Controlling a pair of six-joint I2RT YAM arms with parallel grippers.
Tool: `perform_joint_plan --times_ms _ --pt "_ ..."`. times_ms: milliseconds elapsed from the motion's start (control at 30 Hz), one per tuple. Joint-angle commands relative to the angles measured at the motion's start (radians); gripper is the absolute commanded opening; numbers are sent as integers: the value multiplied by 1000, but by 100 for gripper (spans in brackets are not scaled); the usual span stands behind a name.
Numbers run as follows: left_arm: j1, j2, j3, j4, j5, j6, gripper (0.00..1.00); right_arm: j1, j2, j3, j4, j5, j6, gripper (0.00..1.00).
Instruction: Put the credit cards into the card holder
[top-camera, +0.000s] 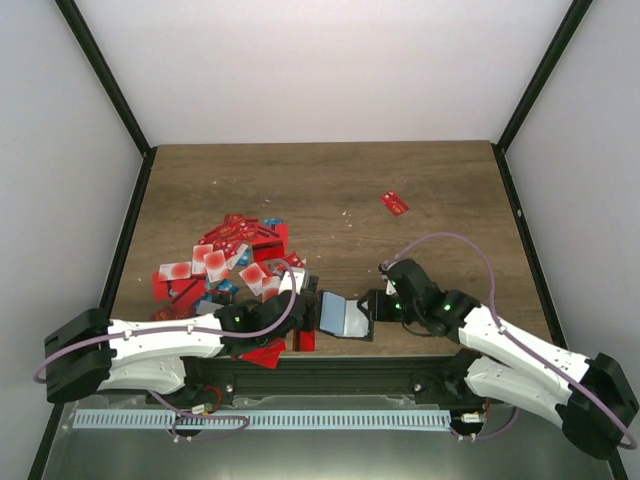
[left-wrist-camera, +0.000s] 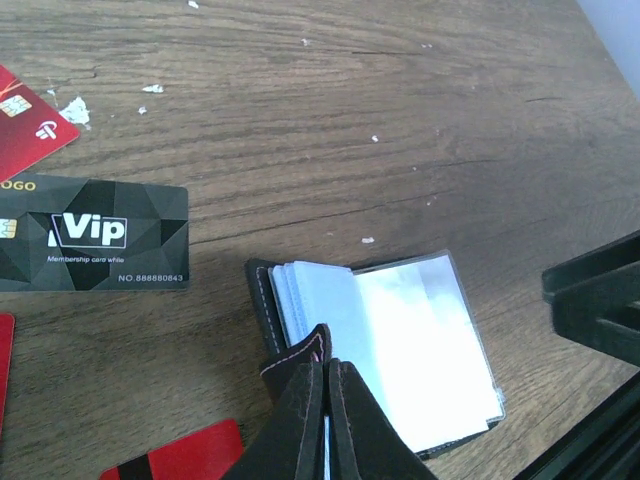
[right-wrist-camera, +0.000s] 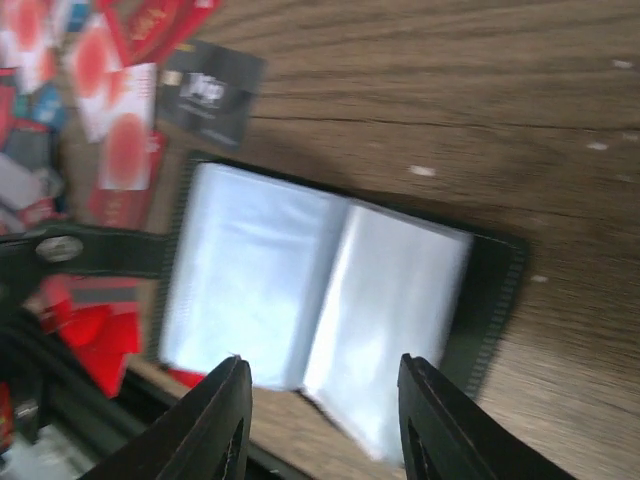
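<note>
Card holder, a black folding wallet with clear sleeves (top-camera: 345, 316), is held open in the air above the front middle of the wooden table (top-camera: 330, 180). Left fingers (left-wrist-camera: 300, 425) are clamped on its cover edge, probably to pin it open. Right fingers (right-wrist-camera: 225, 420) hover apart above the sleeves, empty. Red plastic credit cards (top-camera: 235, 262) are heaped to the left.

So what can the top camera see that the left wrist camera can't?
Only the top camera shows the big pile of credit cards and one red card alone farther out. Only the left wrist camera shows Vip written on the black card. Both show the left gripper shut on the open card holder, held up above the wooden table.
</note>
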Motion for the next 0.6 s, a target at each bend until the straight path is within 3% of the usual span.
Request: perform_joint_plan --times_ms 0,300,567 --pt "5 32 -8 28 -13 -18 4 8 -28 8 111 -159 2 42" --pt "6 130 -29 91 10 -57 4 13 133 -51 280 -192 42 39" --pt "23 227 -7 198 69 -33 4 11 189 -17 242 -46 41 37"
